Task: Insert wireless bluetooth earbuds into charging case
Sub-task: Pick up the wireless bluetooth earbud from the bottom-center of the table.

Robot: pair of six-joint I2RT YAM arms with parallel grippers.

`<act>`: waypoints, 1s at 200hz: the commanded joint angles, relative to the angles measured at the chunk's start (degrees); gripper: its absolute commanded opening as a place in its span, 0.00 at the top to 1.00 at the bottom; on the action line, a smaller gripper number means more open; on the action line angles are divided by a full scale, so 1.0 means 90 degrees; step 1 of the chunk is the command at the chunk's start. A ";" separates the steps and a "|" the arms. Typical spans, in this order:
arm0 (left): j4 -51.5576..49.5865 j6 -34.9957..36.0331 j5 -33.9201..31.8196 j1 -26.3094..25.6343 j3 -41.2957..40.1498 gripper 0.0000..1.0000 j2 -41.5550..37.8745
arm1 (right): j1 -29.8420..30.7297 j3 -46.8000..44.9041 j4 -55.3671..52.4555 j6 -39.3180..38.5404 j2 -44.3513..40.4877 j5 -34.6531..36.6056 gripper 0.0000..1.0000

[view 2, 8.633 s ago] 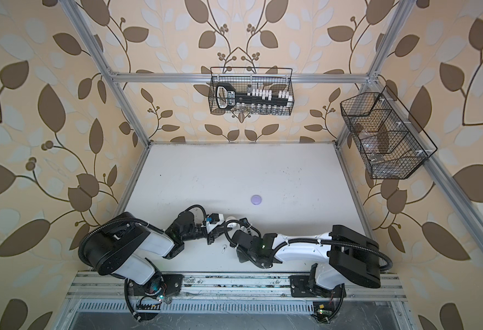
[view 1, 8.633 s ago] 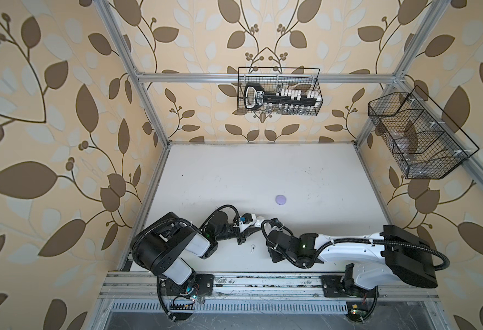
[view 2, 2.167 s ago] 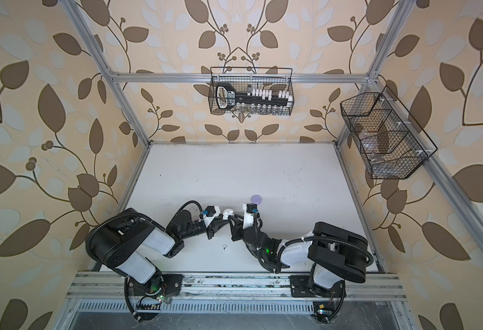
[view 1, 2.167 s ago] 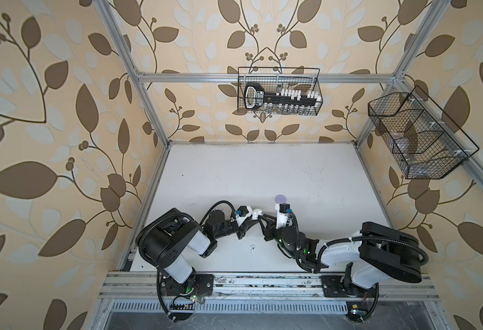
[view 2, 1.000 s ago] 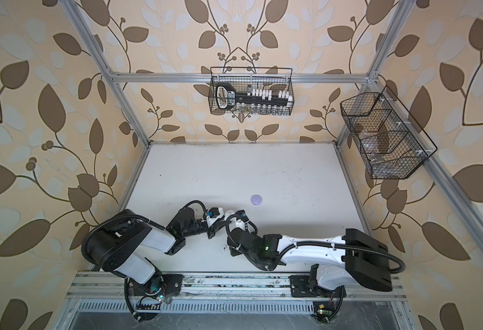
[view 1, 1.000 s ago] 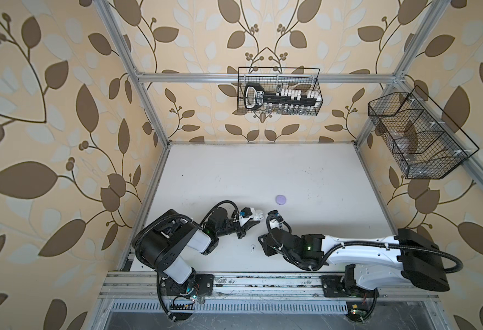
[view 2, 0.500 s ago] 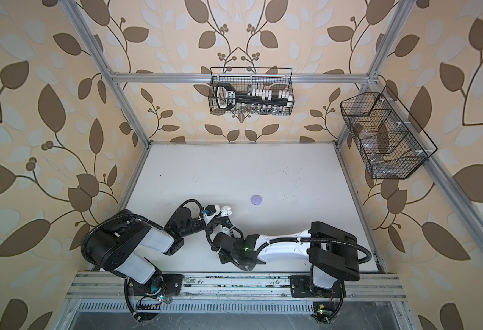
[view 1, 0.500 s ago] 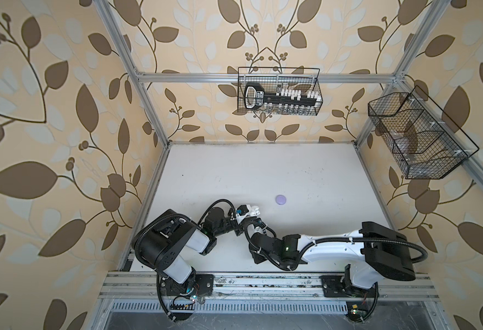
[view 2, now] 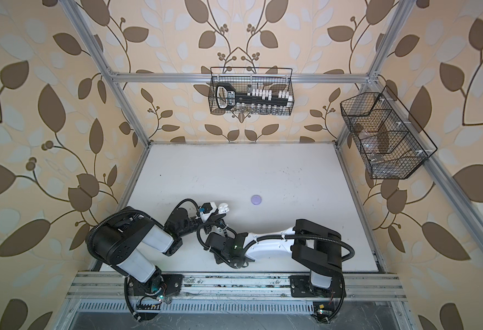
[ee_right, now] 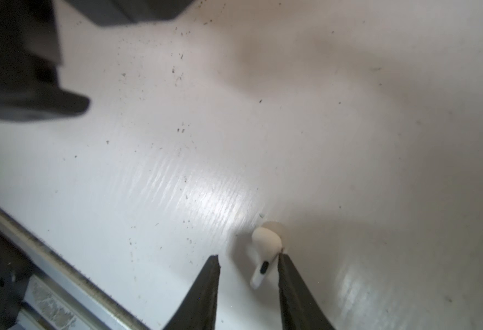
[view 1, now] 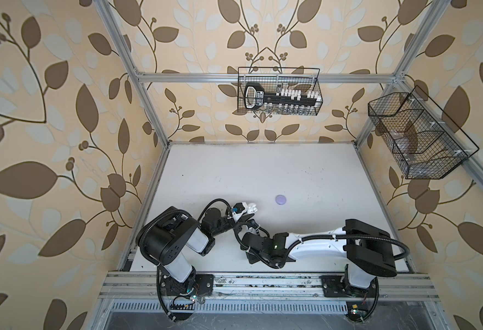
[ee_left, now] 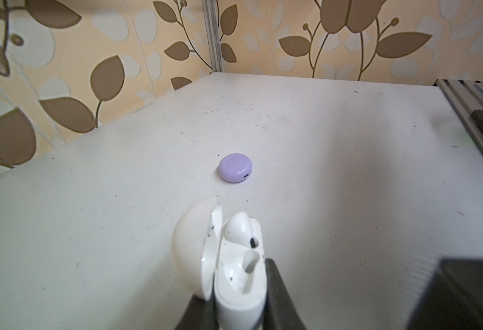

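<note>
My right gripper [ee_right: 249,257] is down at the table [ee_right: 348,114] with its jaws partly apart and the loose white earbud [ee_right: 266,245] lying between the tips. One fingertip [ee_right: 289,277] touches the bud's side and the other stands clear of it, so nothing is clamped yet. The bud's long axis runs nearly along the fingers, with the bulb end away from the wrist and the stem pointing back toward it, leaning a little across the gap. I judge that closing will pinch across the narrow stem, which is what I want. The one-sided contact could roll the bud before the free finger arrives.

My left gripper [ee_left: 234,285] is clamped on the base of the white charging case [ee_left: 234,303], its lid [ee_left: 191,245] swung open to one side. One seated earbud [ee_left: 239,228] is already in, and the socket next to it looks empty. In both top views the case sits just beside the right wrist, so the carry should be short. The right arm is plainly nearer the loose bud, which I can't find from above.

The table is glossy white and speckled with grit, so I'd guess it is slippery. A closed lavender case [ee_left: 235,171] lies apart toward the middle. The metal rail [ee_right: 63,268] runs close by, and the wire baskets [view 1: 423,160] hang on the patterned walls, well clear
</note>
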 commanded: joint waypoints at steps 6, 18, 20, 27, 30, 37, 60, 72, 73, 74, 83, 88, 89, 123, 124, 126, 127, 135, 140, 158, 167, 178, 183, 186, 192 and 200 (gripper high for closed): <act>0.0525 -0.0083 0.0148 0.0065 -0.0012 0.93 0.0009 | 0.0067 0.0227 -0.0638 -0.0076 0.0155 0.0410 0.64; 0.0525 -0.0093 0.0148 0.0063 -0.0010 0.93 0.0010 | 0.0057 0.0204 -0.0722 -0.0096 0.0141 0.0474 0.65; 0.0525 -0.0097 0.0148 0.0068 -0.0012 0.93 0.0010 | 0.0060 0.0207 -0.0737 -0.0104 0.0139 0.0484 0.65; 0.0525 -0.0092 0.0158 0.0064 -0.0004 0.93 0.0014 | 0.0062 0.0205 -0.0773 -0.0117 0.0134 0.0503 0.65; 0.0525 -0.0092 0.0158 0.0066 -0.0003 0.93 0.0019 | 0.0059 0.0199 -0.0788 -0.0135 0.0130 0.0514 0.65; 0.0525 -0.0104 0.0158 0.0064 0.0002 0.93 0.0024 | 0.0059 0.0199 -0.0830 -0.0143 0.0114 0.0536 0.65; 0.0525 -0.0103 0.0168 0.0074 0.0001 0.93 0.0030 | 0.0050 0.0195 -0.0871 -0.0221 0.0082 0.0555 0.65; 0.0525 -0.0102 0.0168 0.0078 0.0007 0.93 0.0029 | 0.0037 0.0207 -0.0909 -0.0255 0.0066 0.0563 0.66; 0.0525 -0.0102 0.0168 0.0080 0.0007 0.93 0.0034 | 0.0035 0.0212 -0.0915 -0.0256 0.0063 0.0561 0.66; 0.0525 -0.0102 0.0168 0.0077 0.0007 0.93 0.0036 | 0.0039 0.0215 -0.0918 -0.0261 0.0062 0.0565 0.66; 0.0526 -0.0102 0.0174 0.0073 0.0007 0.93 0.0046 | 0.0026 0.0222 -0.0953 -0.0285 0.0035 0.0593 0.66; 0.0525 -0.0102 0.0172 0.0079 0.0007 0.93 0.0045 | 0.0021 0.0234 -0.0991 -0.0305 0.0041 0.0609 0.66; 0.0525 -0.0102 0.0170 0.0081 0.0007 0.93 0.0042 | 0.0022 0.0235 -0.1000 -0.0310 0.0041 0.0614 0.66; 0.0525 -0.0102 0.0187 0.0079 0.0016 0.93 0.0059 | 0.0074 0.0234 -0.0806 -0.0560 -0.0147 0.0552 0.66; 0.0525 -0.0102 0.0187 0.0076 0.0016 0.93 0.0059 | 0.0078 0.0235 -0.0795 -0.0564 -0.0155 0.0551 0.66; 0.0530 -0.0107 0.0187 0.0079 0.0022 0.93 0.0063 | 0.0080 0.0241 -0.0775 -0.0604 -0.0167 0.0538 0.66; 0.0527 -0.0104 0.0187 0.0081 0.0014 0.93 0.0071 | 0.0081 0.0244 -0.0765 -0.0611 -0.0175 0.0534 0.66; 0.0526 -0.0102 0.0187 0.0082 0.0022 0.93 0.0075 | 0.0104 0.0294 -0.0726 -0.0694 -0.0210 0.0512 0.65; 0.0525 -0.0102 0.0187 0.0090 0.0023 0.93 0.0070 | 0.0110 0.0344 -0.0742 -0.0737 -0.0213 0.0510 0.64; 0.0530 -0.0102 0.0197 0.0086 0.0021 0.93 0.0085 | 0.0102 0.0538 -0.0889 -0.0957 -0.0161 0.0540 0.61; 0.0525 -0.0102 0.0197 0.0090 0.0026 0.93 0.0088 | 0.0108 0.0639 -0.1006 -0.1081 -0.0103 0.0573 0.60; 0.0533 -0.0102 0.0197 0.0091 0.0035 0.93 0.0092 | 0.0103 0.0782 -0.1142 -0.1283 -0.0024 0.0587 0.59; 0.0525 -0.0102 0.0197 0.0093 0.0039 0.93 0.0088 | 0.0110 0.0842 -0.1204 -0.1376 0.0003 0.0589 0.59; 0.0525 -0.0102 0.0188 0.0092 0.0036 0.93 0.0096 | 0.0110 0.0871 -0.1229 -0.1426 0.0024 0.0578 0.59; 0.0526 -0.0102 0.0187 0.0095 0.0037 0.93 0.0103 | 0.0110 0.0921 -0.1248 -0.1545 0.0044 0.0537 0.59; 0.0527 -0.0109 0.0187 0.0100 0.0046 0.93 0.0098 | 0.0111 0.0961 -0.1262 -0.1689 0.0066 0.0493 0.59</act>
